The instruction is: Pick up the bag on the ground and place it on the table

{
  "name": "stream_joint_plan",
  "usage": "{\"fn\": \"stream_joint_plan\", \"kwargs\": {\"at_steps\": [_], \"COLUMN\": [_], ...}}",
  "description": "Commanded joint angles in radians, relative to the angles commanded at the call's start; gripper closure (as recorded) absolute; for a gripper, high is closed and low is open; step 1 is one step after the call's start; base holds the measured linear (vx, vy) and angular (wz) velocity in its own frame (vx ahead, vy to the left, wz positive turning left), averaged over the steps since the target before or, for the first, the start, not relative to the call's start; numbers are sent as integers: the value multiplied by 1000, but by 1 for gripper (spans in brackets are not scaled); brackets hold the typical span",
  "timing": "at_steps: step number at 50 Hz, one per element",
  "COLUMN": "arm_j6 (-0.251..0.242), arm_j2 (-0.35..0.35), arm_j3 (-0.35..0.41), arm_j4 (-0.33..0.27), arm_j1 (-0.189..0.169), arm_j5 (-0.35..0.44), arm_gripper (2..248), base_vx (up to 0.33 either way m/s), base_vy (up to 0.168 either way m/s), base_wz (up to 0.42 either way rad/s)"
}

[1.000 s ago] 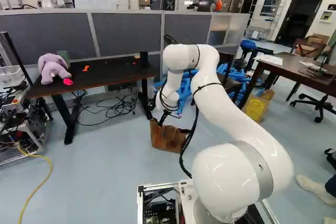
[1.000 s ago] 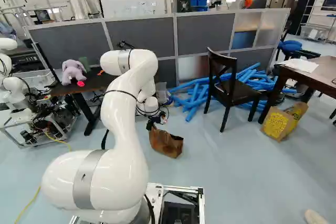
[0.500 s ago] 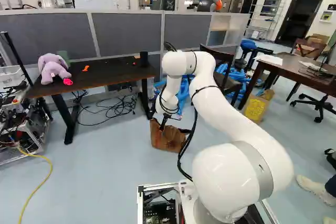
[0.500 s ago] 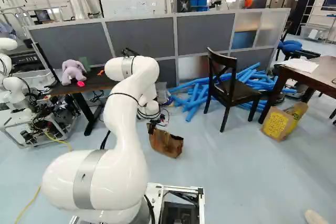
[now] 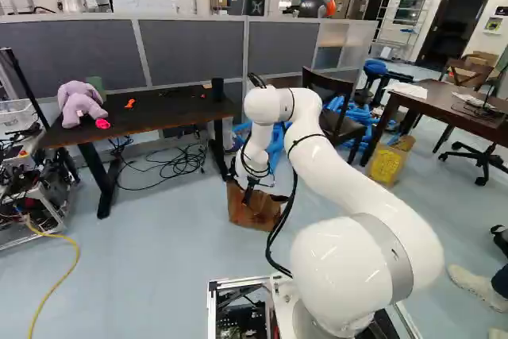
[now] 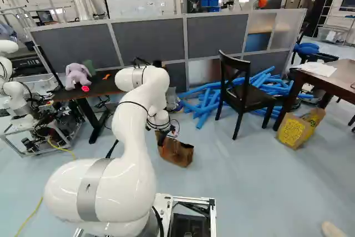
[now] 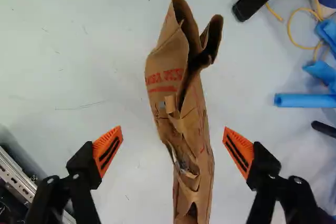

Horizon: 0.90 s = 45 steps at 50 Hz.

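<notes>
My gripper (image 5: 248, 190) points down over the top of the brown paper bag (image 5: 255, 210), which stands on the floor. In the right base view the gripper (image 6: 161, 137) is at the bag's left top edge. From the wrist, the gripper (image 7: 173, 148) is open wide, the bag (image 7: 186, 124) running between its orange pads with a gap on each side. The bag's open top faces the camera, its far end reaching ahead of the fingers. A black table (image 5: 151, 109) stands beyond, at the left of the left base view, carrying a purple plush toy (image 5: 78, 103).
A black chair (image 6: 244, 95) stands before blue foam tubes (image 6: 208, 101). A brown table (image 6: 338, 81) and a yellow-marked bag (image 6: 294, 130) are at the right. Cables (image 5: 178, 163) lie under the black table. Another robot (image 6: 14, 90) stands at the left of the right base view.
My arm has shifted and the gripper has come lower toward the bag's top, staying open. The base and the bag have not moved.
</notes>
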Motion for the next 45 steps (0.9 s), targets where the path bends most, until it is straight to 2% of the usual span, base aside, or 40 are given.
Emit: {"fn": "stream_joint_plan", "kwargs": {"at_steps": [22, 36, 37, 41, 42, 45], "arm_j6": [0, 0, 0, 0, 0, 0], "arm_j2": [-85, -139, -141, -147, -148, -149], "arm_j3": [-83, -135, -137, -143, -143, -145], "arm_j4": [0, 0, 0, 0, 0, 0], "arm_j1": [-49, -56, -56, -57, -57, -57], "arm_j5": [-3, -3, -3, -3, -3, -3], "arm_gripper": [3, 3, 12, 12, 50, 50], "base_vx": [0, 0, 0, 0, 0, 0], "base_vy": [0, 0, 0, 0, 0, 0], "base_wz": [0, 0, 0, 0, 0, 0]}}
